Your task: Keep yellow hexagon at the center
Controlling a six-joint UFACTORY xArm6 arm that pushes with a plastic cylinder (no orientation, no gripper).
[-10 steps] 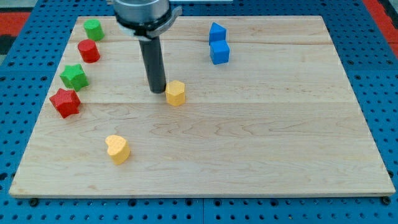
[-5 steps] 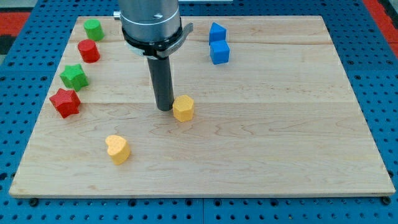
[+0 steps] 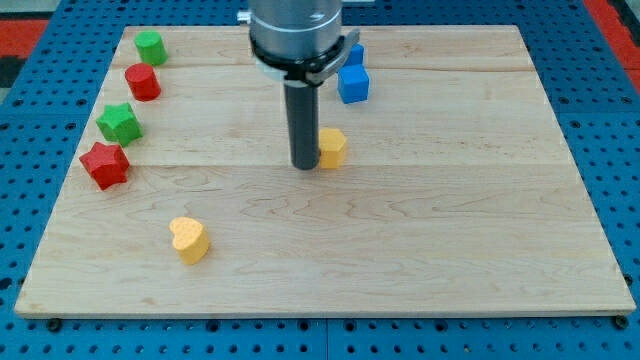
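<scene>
Pale wooden board (image 3: 450, 250) on a blue pegboard bench (image 3: 620, 120). The yellow hexagon (image 3: 333, 147) sits near the board's middle, slightly toward the top edge. My tip (image 3: 305, 166) rests on the wood, touching the hexagon's left side; the bare rod has nothing to grip with. Two blue blocks (image 3: 352, 82) stand one behind the other near the top edge. Along the left edge: green cylinder (image 3: 150, 46), red cylinder (image 3: 143, 81), green star (image 3: 119, 122), red star (image 3: 105, 164). A yellow heart (image 3: 188, 239) lies toward the bottom-left corner.
</scene>
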